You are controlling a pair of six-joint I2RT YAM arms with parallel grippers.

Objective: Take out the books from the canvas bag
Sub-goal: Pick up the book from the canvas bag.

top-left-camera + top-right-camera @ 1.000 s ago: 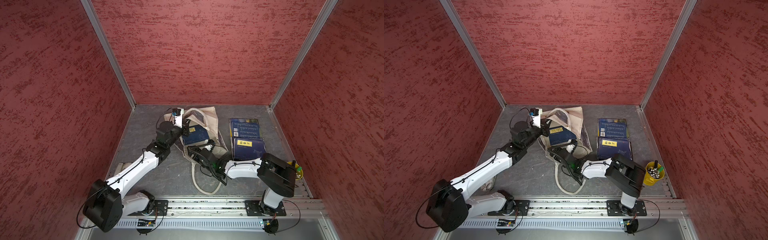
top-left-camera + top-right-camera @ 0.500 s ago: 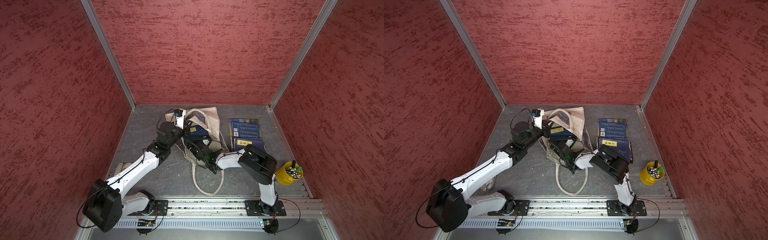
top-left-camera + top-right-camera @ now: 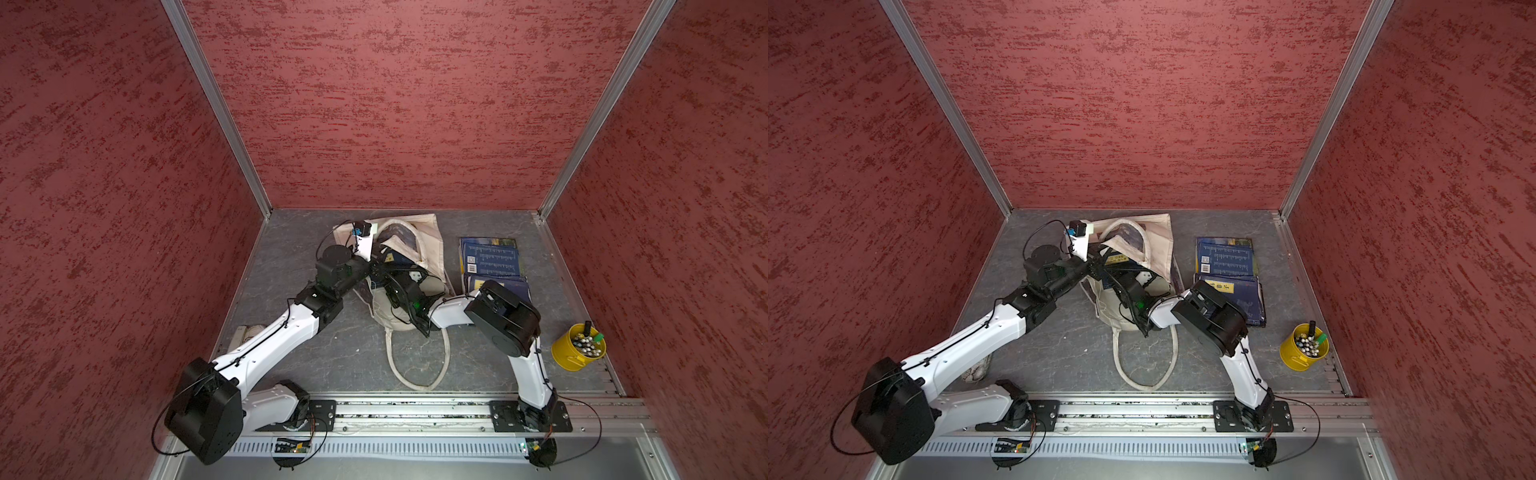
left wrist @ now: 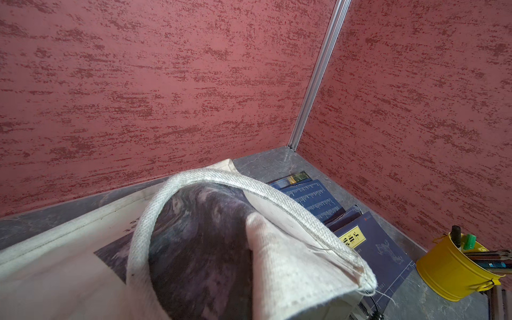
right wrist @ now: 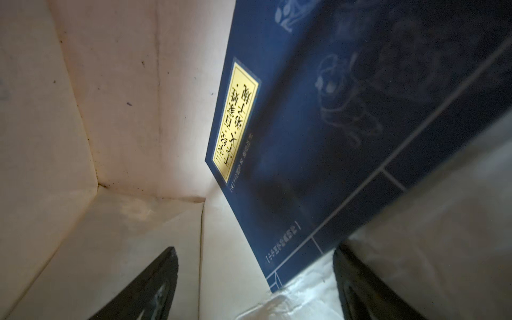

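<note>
Tight inside the canvas bag (image 5: 110, 124): a navy book (image 5: 332, 138) fills one side, cloth walls close in; bare floor (image 3: 345, 353), lower centre in a top view, lies open.

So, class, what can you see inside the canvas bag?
One yellow-labelled navy book, against the cream lining of the canvas bag; the right gripper is inside too, open. Anything under that book is covered.
</note>
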